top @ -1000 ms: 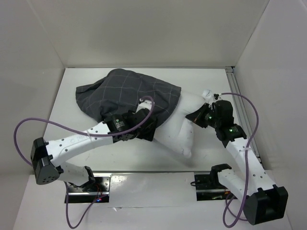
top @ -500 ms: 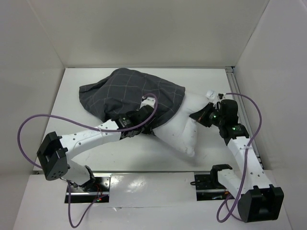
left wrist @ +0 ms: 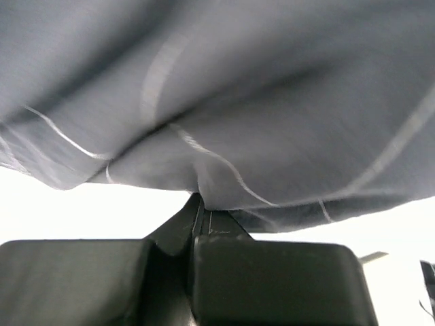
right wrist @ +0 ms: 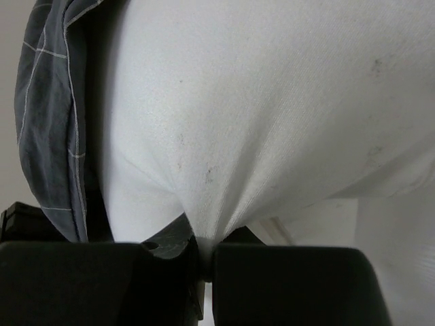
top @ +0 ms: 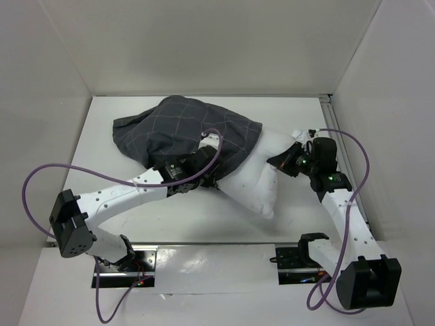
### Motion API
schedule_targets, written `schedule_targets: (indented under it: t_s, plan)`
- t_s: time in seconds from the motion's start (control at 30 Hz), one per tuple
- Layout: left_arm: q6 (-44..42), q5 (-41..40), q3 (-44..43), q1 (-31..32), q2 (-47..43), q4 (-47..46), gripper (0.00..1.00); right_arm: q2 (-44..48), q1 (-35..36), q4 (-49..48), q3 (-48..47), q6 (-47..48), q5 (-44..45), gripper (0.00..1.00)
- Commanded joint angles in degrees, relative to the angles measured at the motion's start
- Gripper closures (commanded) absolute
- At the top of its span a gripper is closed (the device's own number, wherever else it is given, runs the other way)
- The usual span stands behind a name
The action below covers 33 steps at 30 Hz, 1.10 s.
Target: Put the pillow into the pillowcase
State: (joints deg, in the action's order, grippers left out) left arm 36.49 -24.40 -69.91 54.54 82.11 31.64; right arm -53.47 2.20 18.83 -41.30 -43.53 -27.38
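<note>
We find the pillowcase (top: 182, 129) lying limp and wrinkled on the worktop (top: 129, 217), spread from left of centre toward the far edge, its dark grey check cloth bulging over what it covers. The pillow (top: 257, 185) lies right of centre. Its far-left part is under or inside the pillowcase, we cannot tell which, and its bare white remainder reaches out toward the right edge and the near edge. The hem of the pillowcase crosses the pillow on a slant. The left gripper (left wrist: 202, 212) is at the near hem of the pillowcase, close to the middle of the worktop. In the left wrist view its jaws are together, pinching a small fold of the grey cloth between them. The right gripper (right wrist: 204, 246) is at the right-hand side of the pillow, near the right edge of the worktop. In the right wrist view its jaws are clamped on a pinch of the white pillow cover, which gathers into creases at the grip. The same view shows the edge of the pillowcase hanging along the left side of the pillow. A purple cable (top: 30, 183) loops from each arm.
</note>
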Motion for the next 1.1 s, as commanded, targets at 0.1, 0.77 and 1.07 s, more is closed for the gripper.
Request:
schedule_targets:
  t_s: [0.1, 0.77, 1.07]
  plan:
    - [0.95, 4.61, -9.79, 6.53, -2.04, -1.40, 1.00, 0.39, -0.88, -12.23, -2.57, -6.65, -0.14, 1.00]
    - [5.16, 2.96, -10.33, 9.87, -0.20, 6.06, 0.66, 0.56, -4.92, -9.54, 1.42, -4.15, 3.12, 0.92]
    - [11.06, -1.16, -4.01, 14.10, 2.27, 7.39, 0.20, 1.96, -4.92, 16.49, -7.13, 10.56, 8.22, 0.04]
